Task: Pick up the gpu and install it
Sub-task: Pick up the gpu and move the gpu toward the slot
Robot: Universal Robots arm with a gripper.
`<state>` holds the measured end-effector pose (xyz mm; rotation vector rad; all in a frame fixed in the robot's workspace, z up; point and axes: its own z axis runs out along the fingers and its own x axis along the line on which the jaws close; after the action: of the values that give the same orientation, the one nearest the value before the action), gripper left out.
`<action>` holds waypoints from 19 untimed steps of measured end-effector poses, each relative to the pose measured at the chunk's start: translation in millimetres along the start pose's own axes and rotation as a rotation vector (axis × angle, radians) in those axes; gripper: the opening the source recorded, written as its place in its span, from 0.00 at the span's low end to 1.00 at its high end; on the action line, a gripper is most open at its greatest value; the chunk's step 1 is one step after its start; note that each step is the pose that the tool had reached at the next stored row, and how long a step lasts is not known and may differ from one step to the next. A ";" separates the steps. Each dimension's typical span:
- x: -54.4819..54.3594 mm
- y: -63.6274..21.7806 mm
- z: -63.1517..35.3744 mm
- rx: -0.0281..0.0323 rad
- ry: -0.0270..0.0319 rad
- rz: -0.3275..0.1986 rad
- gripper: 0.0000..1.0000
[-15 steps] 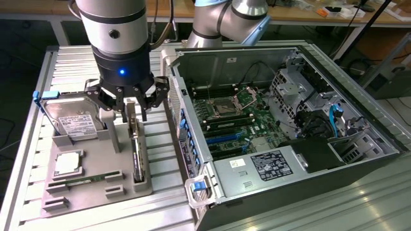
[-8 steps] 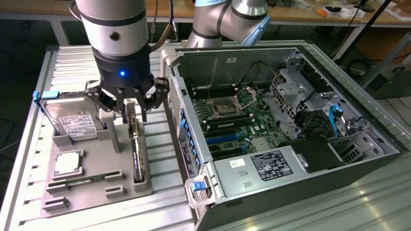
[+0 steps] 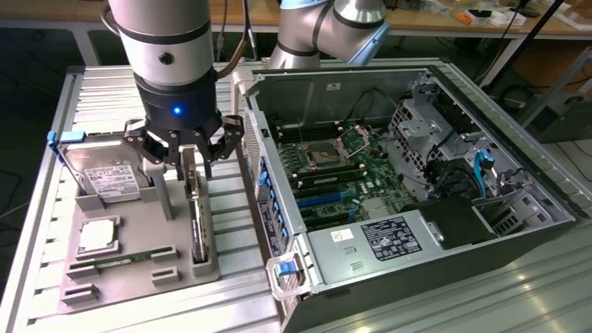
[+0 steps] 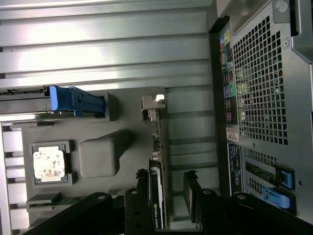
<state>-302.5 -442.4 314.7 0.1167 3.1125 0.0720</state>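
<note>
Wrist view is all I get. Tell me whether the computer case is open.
Observer: Its side panel is off; the motherboard lies exposed inside the computer case.
Operator: Report the gripper's height over the gpu.
Observer: The gripper, jaws open, has its fingertips at either side of the upper edge of the gpu, which stands on edge in the grey tray.
Operator: Name its neighbour.
Observer: A hard drive with a white label, to the exterior view's left.
</note>
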 end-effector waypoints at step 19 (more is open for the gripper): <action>0.3 -1.1 12.2 0.0000 0.0001 -0.001 0.42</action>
<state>-302.5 -442.8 302.5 0.1145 3.1127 0.0719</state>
